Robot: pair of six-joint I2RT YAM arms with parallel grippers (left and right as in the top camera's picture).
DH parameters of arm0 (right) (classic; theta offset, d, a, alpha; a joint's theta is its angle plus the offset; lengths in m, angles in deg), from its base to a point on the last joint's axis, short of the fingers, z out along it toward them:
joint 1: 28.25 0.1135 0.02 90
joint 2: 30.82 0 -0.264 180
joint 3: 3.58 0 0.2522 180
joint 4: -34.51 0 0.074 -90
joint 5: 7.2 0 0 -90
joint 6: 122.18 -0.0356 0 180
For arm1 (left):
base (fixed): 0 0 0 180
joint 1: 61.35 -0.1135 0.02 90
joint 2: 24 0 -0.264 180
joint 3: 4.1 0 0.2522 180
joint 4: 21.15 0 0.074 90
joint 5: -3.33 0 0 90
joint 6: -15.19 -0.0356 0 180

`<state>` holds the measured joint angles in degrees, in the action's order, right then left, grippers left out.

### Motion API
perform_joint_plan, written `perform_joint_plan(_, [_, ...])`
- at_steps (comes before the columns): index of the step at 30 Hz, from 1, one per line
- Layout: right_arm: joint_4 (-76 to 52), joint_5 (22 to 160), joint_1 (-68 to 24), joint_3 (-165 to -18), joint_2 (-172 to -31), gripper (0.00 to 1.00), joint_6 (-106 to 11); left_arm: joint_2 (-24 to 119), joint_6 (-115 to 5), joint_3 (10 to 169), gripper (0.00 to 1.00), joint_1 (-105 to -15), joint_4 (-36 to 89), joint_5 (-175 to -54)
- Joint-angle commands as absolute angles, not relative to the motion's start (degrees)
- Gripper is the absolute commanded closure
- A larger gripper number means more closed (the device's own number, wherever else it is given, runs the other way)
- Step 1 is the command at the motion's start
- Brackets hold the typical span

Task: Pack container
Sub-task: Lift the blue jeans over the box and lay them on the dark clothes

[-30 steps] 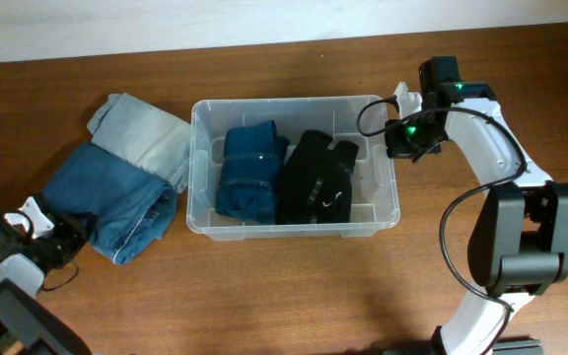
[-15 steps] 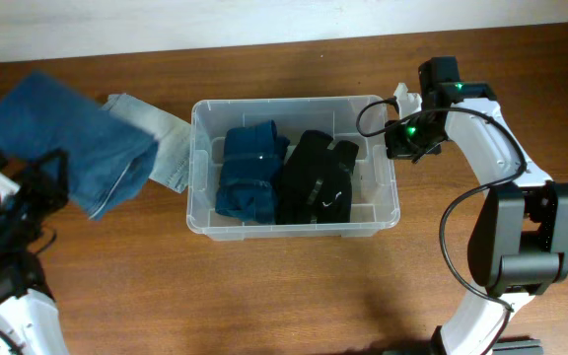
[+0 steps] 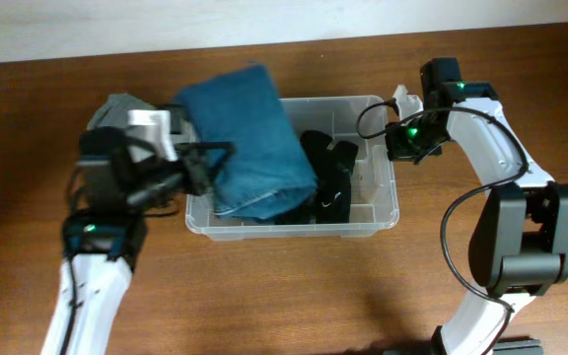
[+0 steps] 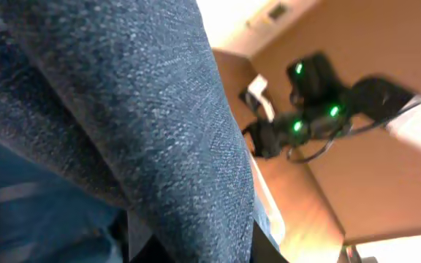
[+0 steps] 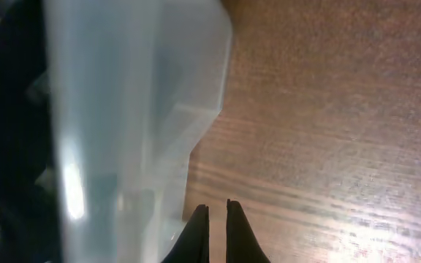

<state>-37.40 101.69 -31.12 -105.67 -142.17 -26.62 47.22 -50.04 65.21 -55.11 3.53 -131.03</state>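
**Pack container: second denim item over the bin, not yet released**

The left end effector (image 3: pixel 203 158) is clamped on the folded jeans (image 3: pixel 249 128). Its fingers are mostly hidden by cloth, and denim fills about the left half of the left wrist view. The jeans hang over the left half of the container (image 3: pixel 294 229), which sits mid-surface (image 3: pixel 284 296). A black garment (image 3: pixel 325 177) lies in the right half.

The right end effector (image 5: pixel 214 226) is just beside the container's far right corner, fingers nearly together with nothing between them.

Step in hand, as I judge it: placing.

Next move calls for lowering the bundle inside the walls, beside the black garment, before letting go. A pale garment (image 3: pixel 116 106) remains outside, left of the container.
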Motion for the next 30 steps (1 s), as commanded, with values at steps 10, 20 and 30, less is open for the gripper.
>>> perform_joint_plan(10, [-45.01, 103.14, -38.03, -118.87, -132.84, 0.95, -29.61, 59.79, -45.86, 69.93, 0.99, -37.87, -16.45, -127.25])
perform_joint_plan(20, [-45.93, 102.48, -38.03, -118.87, -132.86, 0.95, -29.22, 66.35, -45.71, 69.93, 0.99, -31.2, -17.21, -121.76])
perform_joint_plan(30, [-45.97, 102.5, -38.03, -118.87, -132.86, 0.96, -29.17, 67.7, -48.75, 69.93, 0.01, -37.41, -12.34, -121.55])
